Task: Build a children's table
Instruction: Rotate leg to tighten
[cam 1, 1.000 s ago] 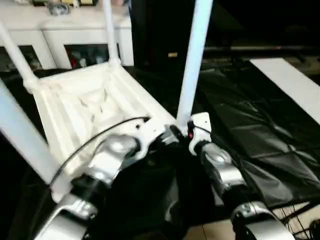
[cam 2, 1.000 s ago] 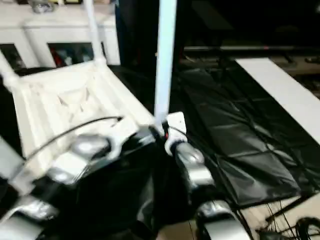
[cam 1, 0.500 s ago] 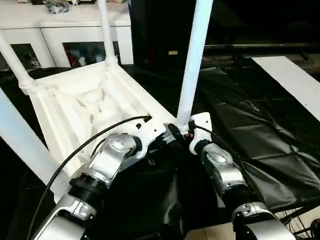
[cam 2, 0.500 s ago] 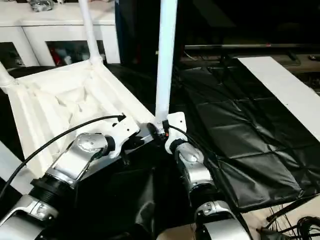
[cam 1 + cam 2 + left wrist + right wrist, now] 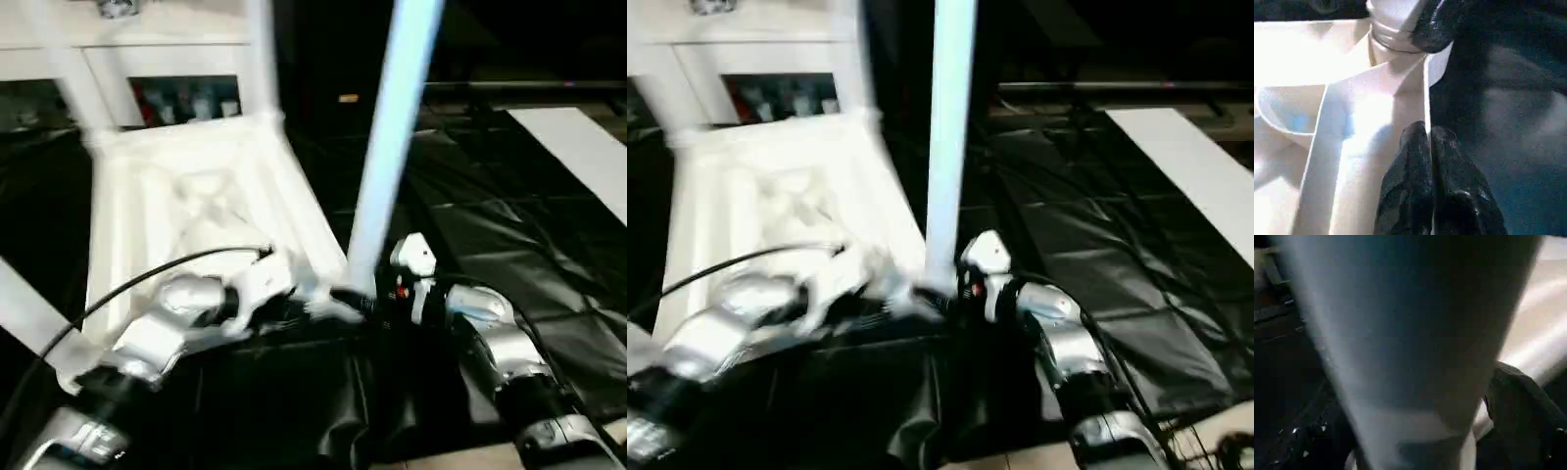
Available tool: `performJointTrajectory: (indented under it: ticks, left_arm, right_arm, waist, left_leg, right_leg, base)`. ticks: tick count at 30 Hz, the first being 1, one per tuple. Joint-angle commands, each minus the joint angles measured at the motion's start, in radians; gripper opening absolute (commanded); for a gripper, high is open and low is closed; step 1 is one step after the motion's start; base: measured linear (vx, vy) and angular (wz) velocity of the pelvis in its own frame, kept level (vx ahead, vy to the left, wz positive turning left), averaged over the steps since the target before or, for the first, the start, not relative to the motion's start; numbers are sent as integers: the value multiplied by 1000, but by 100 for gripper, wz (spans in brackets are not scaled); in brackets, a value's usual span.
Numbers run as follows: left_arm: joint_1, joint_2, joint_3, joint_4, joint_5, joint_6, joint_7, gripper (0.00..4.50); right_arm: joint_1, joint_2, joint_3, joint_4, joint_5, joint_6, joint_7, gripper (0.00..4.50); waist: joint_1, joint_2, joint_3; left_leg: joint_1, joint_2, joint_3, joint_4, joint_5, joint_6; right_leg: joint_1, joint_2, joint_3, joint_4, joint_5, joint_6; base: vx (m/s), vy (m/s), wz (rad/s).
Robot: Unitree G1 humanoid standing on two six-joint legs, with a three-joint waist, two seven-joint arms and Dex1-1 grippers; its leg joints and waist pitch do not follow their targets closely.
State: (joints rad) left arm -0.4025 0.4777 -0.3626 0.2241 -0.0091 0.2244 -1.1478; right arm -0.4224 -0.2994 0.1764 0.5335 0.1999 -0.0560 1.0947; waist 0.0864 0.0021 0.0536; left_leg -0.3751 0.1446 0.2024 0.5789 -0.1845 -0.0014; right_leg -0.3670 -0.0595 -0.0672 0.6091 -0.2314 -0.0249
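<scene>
The children's table lies upside down: its white tabletop (image 5: 196, 186) shows its ribbed underside, and its legs stand up from the corners. The nearest leg (image 5: 392, 147) rises from the corner closest to me. Two more legs (image 5: 260, 59) (image 5: 73, 78) stand at the far corners, and another (image 5: 24, 304) crosses the left edge. My left gripper (image 5: 1427, 132) is shut on the thin raised rim (image 5: 1426, 88) next to that near corner. My right gripper (image 5: 377, 294) is at the foot of the nearest leg (image 5: 1400, 333), which looms right in front of it.
A white cabinet (image 5: 167, 59) with glass doors stands behind the tabletop. Black sheeting (image 5: 509, 225) covers the work table to the right, with a white board (image 5: 578, 147) at its far right. A black cable (image 5: 127, 284) arcs over my left forearm.
The far end of the table has swung to the right. My right forearm now sits a little further out to the right of the leg. The left gripper keeps its hold on the rim.
</scene>
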Motion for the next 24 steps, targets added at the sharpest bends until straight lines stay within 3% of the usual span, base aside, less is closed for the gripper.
performJointTrajectory:
  ticks: [1, 6, 10, 14, 23, 24]
  left_arm:
    - [37, 19, -70, 29, 18, 12, -55, 0]
    - [33, 52, -52, 44, 16, -4, -64, 0]
    - [27, 55, -45, 51, 19, -4, -63, 0]
    - [26, 56, -44, 51, 15, -5, -68, 0]
    - [26, 54, -49, 52, 12, -6, -70, 0]
    - [26, 55, -50, 52, 12, -6, -70, 0]
  right_arm:
    - [13, -29, 14, -38, 6, 16, 59, 383]
    - [24, -62, 60, -59, -11, 16, 152, 383]
    - [24, -66, 75, -57, -20, 7, 158, 383]
    - [5, -49, 54, -33, -13, 19, 131, 383]
    - [4, -43, 47, -32, -5, 29, 131, 305]
    - [5, -43, 48, -30, -6, 29, 133, 280]
  waist:
    - [-8, 3, -43]
    - [-7, -4, -41]
    - [-8, -4, -44]
    - [-7, -2, -45]
    - [-7, -5, -48]
    - [-6, -4, -49]
  left_leg:
    - [25, 114, -48, -79, -241, 47]
    - [23, 109, -51, -79, -267, 21]
    - [22, 108, -49, -75, -218, 38]
    - [23, 108, -48, -74, -212, 42]
    - [23, 108, -47, -71, -195, 43]
    - [23, 108, -47, -70, -191, 45]
  right_leg:
    - [18, -109, 69, -77, -154, -229]
    - [20, -117, 74, -86, -240, -206]
    - [20, -115, 71, -80, -175, -217]
    - [21, -114, 70, -79, -167, -228]
    - [24, -114, 69, -74, -131, -234]
    - [24, -114, 69, -73, -128, -235]
  base:
    - [0, 0, 0]
    - [0, 0, 0]
    - [0, 0, 0]
    - [0, 0, 0]
    - [0, 0, 0]
    - [0, 0, 0]
